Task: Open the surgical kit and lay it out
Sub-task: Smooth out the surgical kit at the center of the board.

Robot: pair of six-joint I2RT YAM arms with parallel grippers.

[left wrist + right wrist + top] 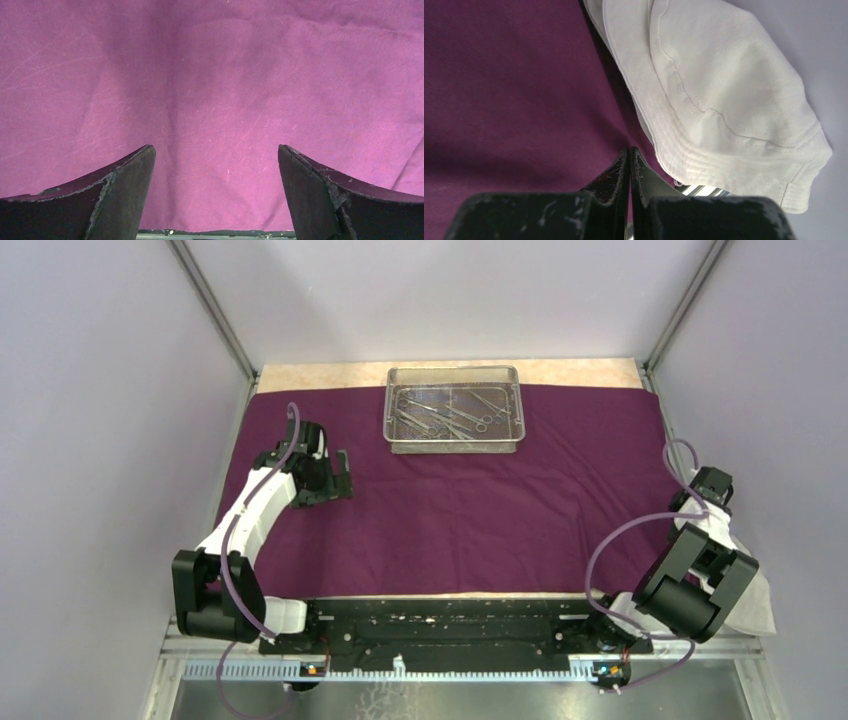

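Observation:
The dark purple cloth wrap lies spread flat over the table. The silver wire-mesh tray stands on its far middle, with several steel instruments inside. My left gripper is open and empty, low over the wrap's left part; its wrist view shows bare purple cloth between the wide-apart fingers. My right gripper is shut on the wrap's near right edge, beside a white cloth. In the top view my right gripper is hidden under its arm.
The white cloth lies folded at the near right, partly under the right arm. A strip of tan tabletop shows behind the wrap. Grey walls and metal frame posts close in both sides. The arm base rail runs along the near edge.

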